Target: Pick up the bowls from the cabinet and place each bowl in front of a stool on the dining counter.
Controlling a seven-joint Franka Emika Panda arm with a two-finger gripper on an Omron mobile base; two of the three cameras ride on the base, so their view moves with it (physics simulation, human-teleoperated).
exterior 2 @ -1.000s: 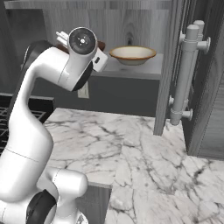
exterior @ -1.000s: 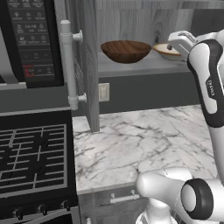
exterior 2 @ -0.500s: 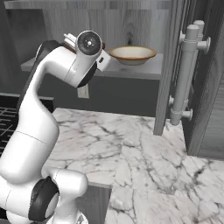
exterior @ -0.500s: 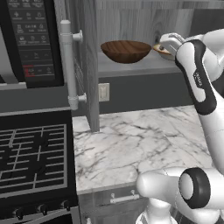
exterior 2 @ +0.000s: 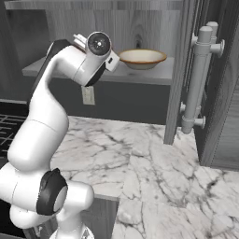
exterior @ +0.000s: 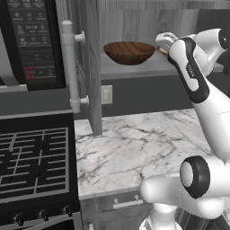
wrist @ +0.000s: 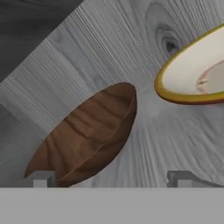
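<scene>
The claw (wrist: 109, 180) is standing wide open and empty at the cabinet (exterior: 134, 20) shelf, its fingertips (wrist: 42, 179) still short of the wooden bowl (wrist: 87, 135), with the cream bowl (wrist: 197, 74) sitting just beside. It should be straddling the rim squarely before closing, avoiding nudging the neighbour.

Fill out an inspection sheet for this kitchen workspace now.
Surface: marble worktop bare, beside the black stove.
Job's things: wooden bowl and cream bowl side by side on the cabinet shelf, apart; cabinet doors open.
Clutter: nothing seen.
Grippers: pincer open, empty, close to the wooden bowl, its fingers not yet around it.
Cables: nothing seen.
Surroundings: microwave, wall outlet, bar handle.
</scene>
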